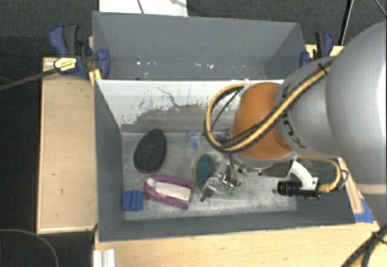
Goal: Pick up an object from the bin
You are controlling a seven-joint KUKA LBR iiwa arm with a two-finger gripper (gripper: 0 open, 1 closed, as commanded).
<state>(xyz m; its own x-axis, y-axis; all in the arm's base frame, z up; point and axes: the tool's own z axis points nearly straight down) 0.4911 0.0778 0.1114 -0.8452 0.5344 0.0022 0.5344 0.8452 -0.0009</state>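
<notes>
Step in hand, my read: final approach onto a target, with no grasp or lift yet. The pincer [214, 186] sits low in the bin [110, 157], lower middle of the frame, its tip at or just above the bin floor. Apart or together: cannot tell, since the wrist and cables crowd the tip. Nothing is seen clamped in it.

Likely target: the teal-green round thing [203, 164], just up-left of the pincer. Whether they touch or are only very close I can't tell. It looks rounded, dark teal with a paler edge. Its right side is hidden by the arm [260, 120]. Flat or domed is unclear.

Second candidate: the pink-and-white long thing [168, 189], lying flat just left of the pincer with its right end near the tip. It has a purple rim and a white middle.

Others lie well apart from the pincer:
- a dark grey oval lump [150, 149] at centre left
- a small blue block [132, 200] in the lower left corner of the bin floor
- a tiny pale blue bit [193, 137] above the teal thing

The next move calls for the pincer to straddle one thing only. The teal and pink things lie close together, so there is a risk of nudging or catching both. After that it should close and lift straight up, clear of the near wall.
</notes>
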